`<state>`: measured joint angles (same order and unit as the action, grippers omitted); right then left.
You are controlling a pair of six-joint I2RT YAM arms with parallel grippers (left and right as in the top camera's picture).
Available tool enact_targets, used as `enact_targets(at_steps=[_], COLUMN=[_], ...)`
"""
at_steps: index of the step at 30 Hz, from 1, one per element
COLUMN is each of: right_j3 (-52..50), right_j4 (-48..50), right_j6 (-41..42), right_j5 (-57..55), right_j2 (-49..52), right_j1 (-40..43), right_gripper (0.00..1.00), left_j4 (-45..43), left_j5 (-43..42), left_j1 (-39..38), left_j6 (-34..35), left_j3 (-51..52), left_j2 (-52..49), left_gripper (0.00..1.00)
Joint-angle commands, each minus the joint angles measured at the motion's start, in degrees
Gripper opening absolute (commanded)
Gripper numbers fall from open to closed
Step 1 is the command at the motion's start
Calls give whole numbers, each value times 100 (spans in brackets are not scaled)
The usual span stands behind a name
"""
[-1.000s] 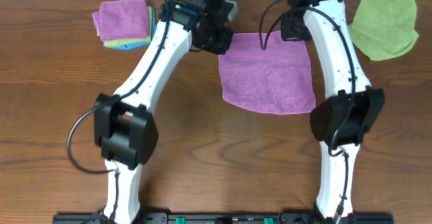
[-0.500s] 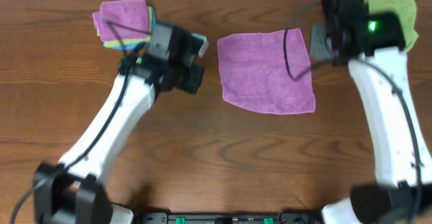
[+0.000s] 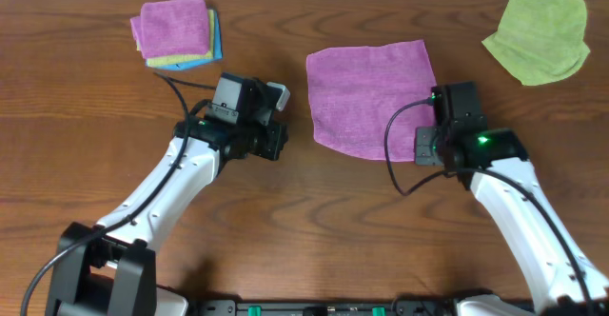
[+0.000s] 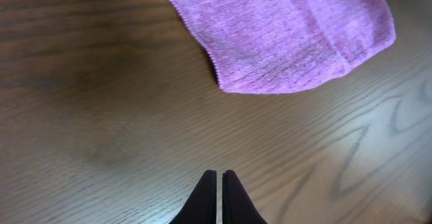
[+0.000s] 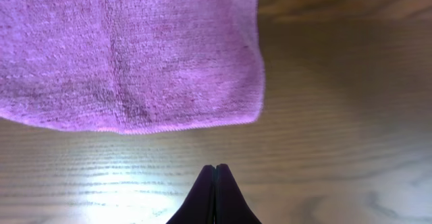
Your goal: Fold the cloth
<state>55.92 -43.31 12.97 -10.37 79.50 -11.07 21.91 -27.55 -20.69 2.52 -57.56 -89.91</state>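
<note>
**Grippers poised at the near corners**

The cloth (image 3: 371, 97) lies flat and unfolded. The left gripper (image 4: 219, 177) and right gripper (image 5: 215, 169) hover just short of its near corners, both pinched closed and empty, likely placed to take a corner each.

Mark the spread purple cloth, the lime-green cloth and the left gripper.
spread purple cloth (image 3: 371, 97), overhead view, middle of its flat surface.
lime-green cloth (image 3: 538, 35), overhead view, centre of the fabric.
left gripper (image 4: 219, 175), left wrist view, between its shut fingertips.
</note>
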Motion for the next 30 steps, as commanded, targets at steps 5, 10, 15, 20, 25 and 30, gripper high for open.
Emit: enact_targets(at_steps=[5,10,15,20,25,30], right_j3=[-149,-149,-149,-149,-149,-146], right_j4=[516,780,1113,1419,1556,1744], right_j6=[-37,-33,-15,-35,-153,-190], right_j5=[162,184,181,184,286,337], right_j2=[654,1322,1692,1773,1845,2020], right_j1=[-13,4,221,492,682,699], right_gripper=[1,1,1,1,1,1], left_j4=[-74,-122,-120,-125,-216,-385], left_j5=[-107,-105,-105,-103,-98,-101], left_j1=[-367,-525,-527,-527,-527,-527], left_j6=[52,94,94,92,92,94], left_j3=[-26,-26,-26,-26,-26,-26], left_j2=[-24,-24,-24,-24,-24,-24], left_gripper=[6,6,6,6,6,6])
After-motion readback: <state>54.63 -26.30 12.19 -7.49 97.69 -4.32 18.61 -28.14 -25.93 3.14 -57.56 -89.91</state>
